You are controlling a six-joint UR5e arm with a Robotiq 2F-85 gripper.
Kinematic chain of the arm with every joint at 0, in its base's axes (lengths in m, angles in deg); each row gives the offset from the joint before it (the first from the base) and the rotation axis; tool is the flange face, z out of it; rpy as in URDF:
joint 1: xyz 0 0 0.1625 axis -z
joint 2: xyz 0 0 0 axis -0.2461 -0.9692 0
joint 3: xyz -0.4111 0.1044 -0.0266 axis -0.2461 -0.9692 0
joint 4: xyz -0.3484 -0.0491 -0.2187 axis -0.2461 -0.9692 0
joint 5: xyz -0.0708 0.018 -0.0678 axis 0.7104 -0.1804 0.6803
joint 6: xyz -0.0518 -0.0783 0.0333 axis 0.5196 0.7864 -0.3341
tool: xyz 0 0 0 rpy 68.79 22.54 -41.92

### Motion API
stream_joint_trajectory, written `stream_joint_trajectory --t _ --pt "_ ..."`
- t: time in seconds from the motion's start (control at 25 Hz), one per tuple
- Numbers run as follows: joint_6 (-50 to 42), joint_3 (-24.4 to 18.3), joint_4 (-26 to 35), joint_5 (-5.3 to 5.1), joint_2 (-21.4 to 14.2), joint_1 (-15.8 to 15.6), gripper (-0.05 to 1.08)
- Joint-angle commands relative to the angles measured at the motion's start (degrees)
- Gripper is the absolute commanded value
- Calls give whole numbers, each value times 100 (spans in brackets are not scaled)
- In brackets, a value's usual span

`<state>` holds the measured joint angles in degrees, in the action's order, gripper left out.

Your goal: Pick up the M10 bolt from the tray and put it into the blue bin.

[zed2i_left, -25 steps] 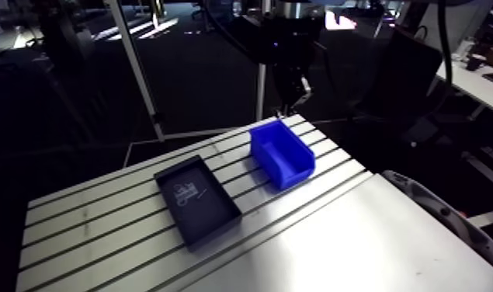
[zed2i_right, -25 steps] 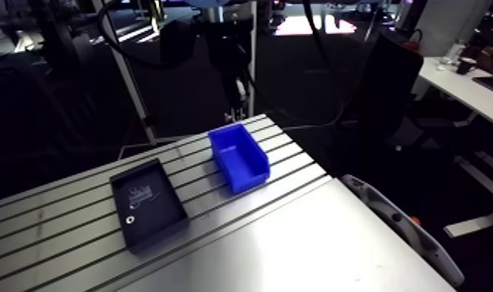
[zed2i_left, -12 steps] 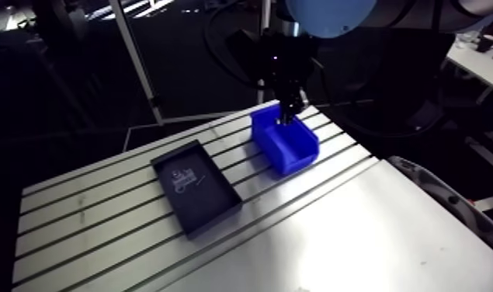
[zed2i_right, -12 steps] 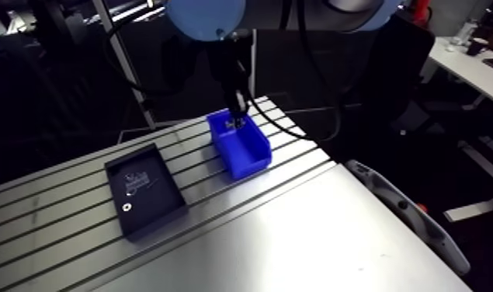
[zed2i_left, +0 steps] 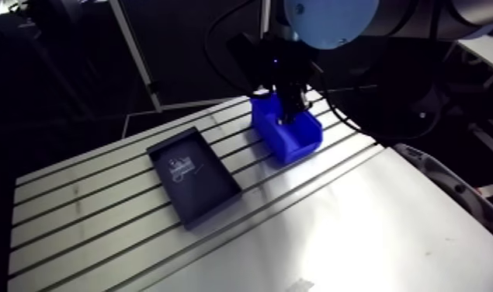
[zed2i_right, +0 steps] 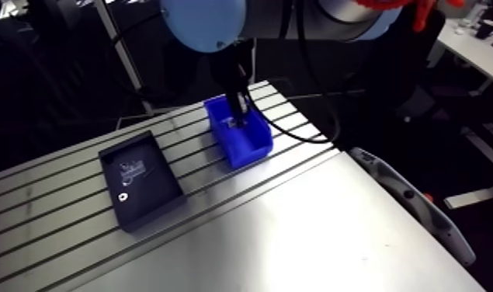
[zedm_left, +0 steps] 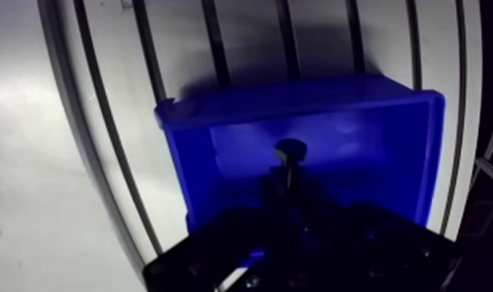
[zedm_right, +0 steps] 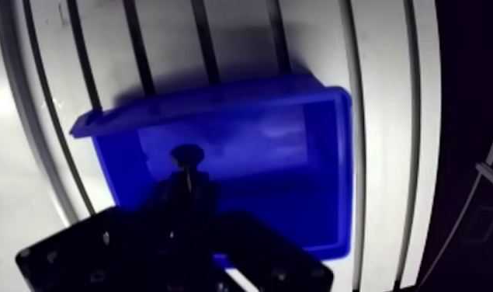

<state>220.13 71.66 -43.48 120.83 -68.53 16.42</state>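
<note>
The blue bin stands on the slotted table, to the right of the black tray. My gripper hangs down into the bin's open top. In the wrist view the gripper is shut on a dark bolt, whose head sticks out past the fingertips over the bin's blue floor. The bolt hangs above the floor, nearer the bin's low front wall. A few small silvery parts and a washer lie in the tray.
The slotted table gives way to a smooth metal plate in the foreground. A slanted metal post rises behind the table. A grey curved object sits off the table's right edge.
The camera has shifted with the arm. My gripper, earlier above and behind the bin's far edge, has come forward and down into the bin with the bolt.
</note>
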Motion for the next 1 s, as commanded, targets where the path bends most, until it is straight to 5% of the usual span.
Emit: stream_joint_trajectory --t 0.04,0.4,0.56,0.68,0.8,0.84,1.0 --pt "-14 84 -238 73 206 2 103" --pt "-58 92 -379 82 329 -7 101" --pt "-58 119 -379 170 329 -7 91" --pt "-102 127 -379 205 329 -16 63" --pt "-181 136 -388 222 321 -16 47" --pt "-225 180 -379 222 189 -16 34" --pt "-225 180 -344 205 -136 -16 12"
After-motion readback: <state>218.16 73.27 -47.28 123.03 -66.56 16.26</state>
